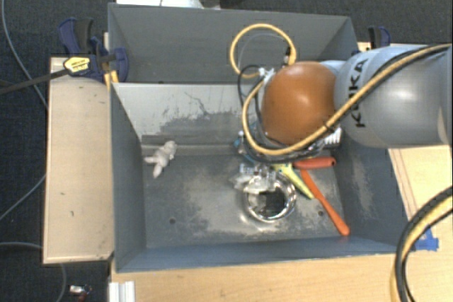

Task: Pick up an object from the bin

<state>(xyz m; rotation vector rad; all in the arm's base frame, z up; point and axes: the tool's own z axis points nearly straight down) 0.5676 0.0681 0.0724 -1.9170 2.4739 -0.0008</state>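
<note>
Grey metal bin (184, 46), scuffed on its floor, with the arm (396, 106) reaching in from the right under its orange cover (297, 102). The gripper (256, 179) hangs low at the middle right of the floor, right over a shiny round ring (271, 207); whether it is spread or closed cannot be told. Just beside it lie a yellow-green stick (303, 182) and a long orange stick (327, 207). A small white figure (161, 158) lies well apart at the left.
</note>
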